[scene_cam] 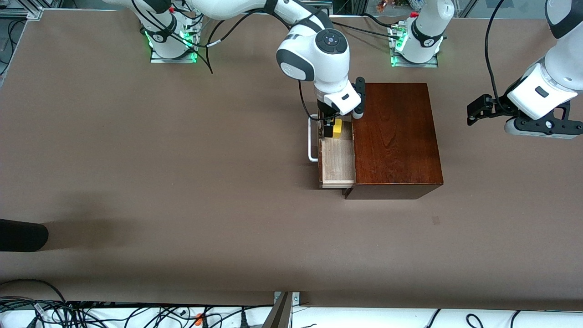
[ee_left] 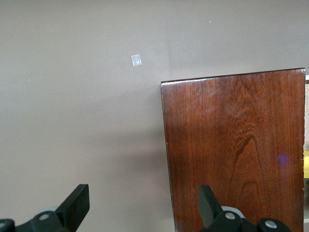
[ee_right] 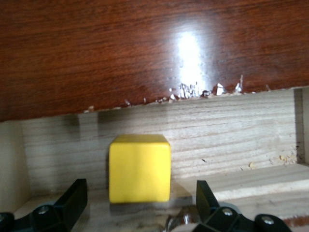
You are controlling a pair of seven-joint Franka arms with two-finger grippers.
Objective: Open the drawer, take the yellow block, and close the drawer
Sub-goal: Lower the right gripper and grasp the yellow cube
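Observation:
The dark reddish-brown wooden box [scene_cam: 396, 136] stands mid-table. Its drawer [scene_cam: 338, 161] is pulled out toward the right arm's end, showing the pale interior and the white handle [scene_cam: 312, 143]. The yellow block [scene_cam: 337, 128] sits on the drawer floor at the end farther from the front camera. My right gripper [scene_cam: 329, 130] is down in the drawer, open, with one finger on each side of the yellow block [ee_right: 140, 168] and a gap on both sides. My left gripper [scene_cam: 474, 113] is open and empty in the air, off the box's side toward the left arm's end; it waits.
A small pale tape mark [scene_cam: 436, 220] lies on the table nearer the front camera than the box. A dark object [scene_cam: 20, 234] juts in at the right arm's end of the table. Cables [scene_cam: 91, 314] lie along the near edge.

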